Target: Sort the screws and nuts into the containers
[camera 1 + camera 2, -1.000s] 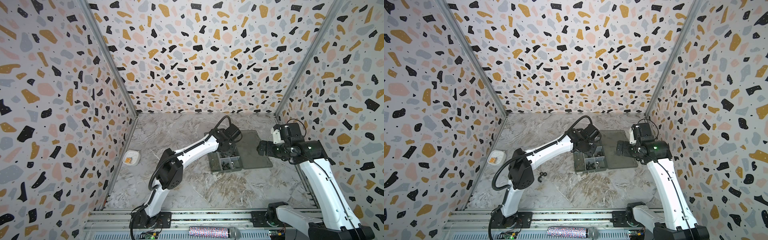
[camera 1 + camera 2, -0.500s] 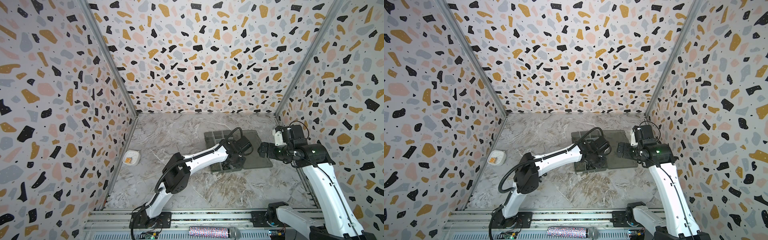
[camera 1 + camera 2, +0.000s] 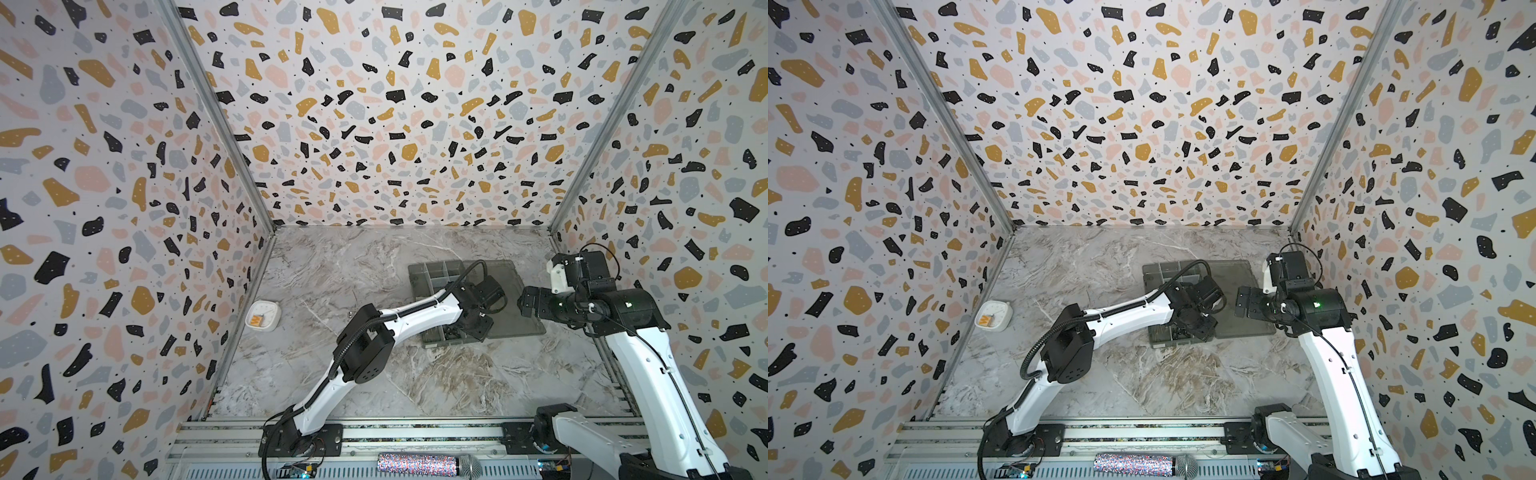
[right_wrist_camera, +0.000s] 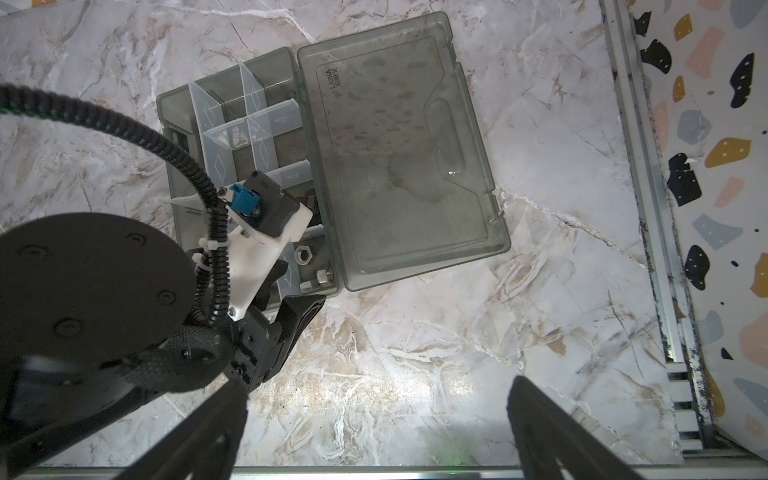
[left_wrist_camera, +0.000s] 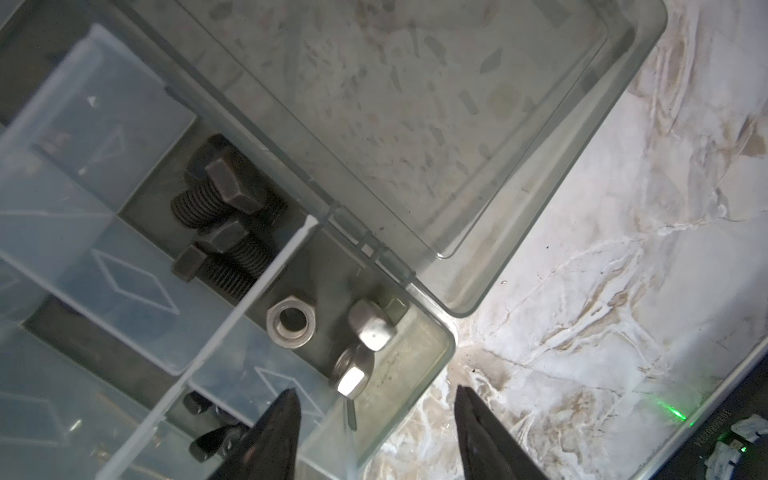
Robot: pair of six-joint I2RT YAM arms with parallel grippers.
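The left gripper (image 5: 376, 399), jaws parted and empty, hangs over the corner compartment (image 5: 328, 266) of the box (image 5: 415, 104), where silver nuts (image 5: 370, 326) lie beside the screws (image 5: 224, 232) in the next one, so placing looks finished and it should lift away for another piece; the right gripper (image 4: 378, 390) is wide open.

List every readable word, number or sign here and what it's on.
"LARIA", apparently mirrored: smoky-grey translucent plastic organiser lid; smaller line beside it unreadable.
Orange "W"-like shape in small white rounded-square dish: perhaps contents, not print.
Pale print on black edge strip: blurred.
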